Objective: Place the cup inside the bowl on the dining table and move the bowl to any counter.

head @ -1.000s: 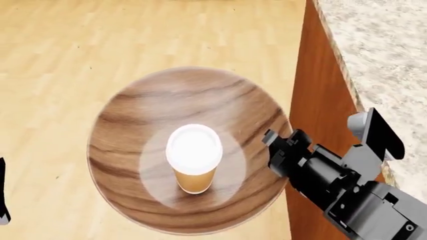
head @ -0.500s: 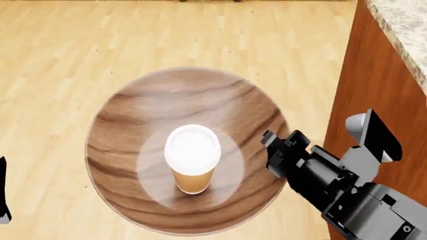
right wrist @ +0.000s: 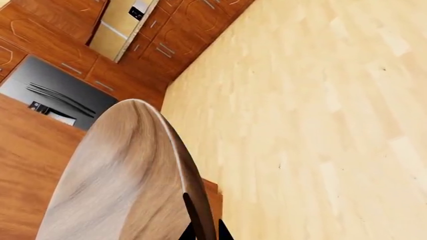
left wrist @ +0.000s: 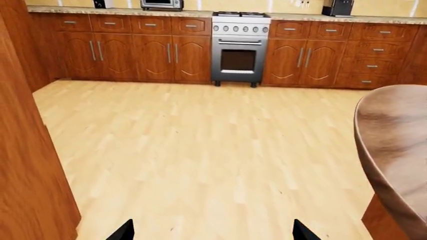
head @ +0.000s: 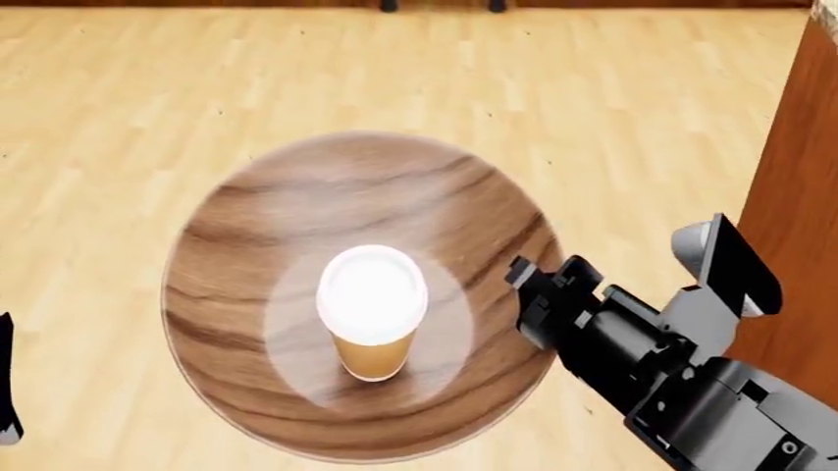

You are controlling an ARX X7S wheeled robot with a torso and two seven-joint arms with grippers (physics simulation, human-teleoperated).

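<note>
A: Where is the small tan paper cup with the white plastic lid?

B: Standing upright in the middle of the wide, round, dark brown wooden bowl with streaky grain. In the head view the bowl is carried over the pale wooden plank floor, with no surface under it.

A: What holds the bowl?

B: The right gripper, black, at the end of a grey and black arm. It meets the bowl's rim on the robot's right side. In the right wrist view the bowl's outer wall fills the near field and two dark fingertips sit on either side of the thin rim, so the jaws are clamped on the bowl.

A: And the left gripper?

B: Its two black tips show at the edge of the left wrist view, well apart, with only floor between them: jaws released, grasping nothing. The bowl's edge appears beside them, not touching.

A: Anything around?

B: A reddish-brown wooden panel stands just right of the arm. Far across the floor, brown cabinets flank a steel oven range, with a speckled granite surface on top.
</note>
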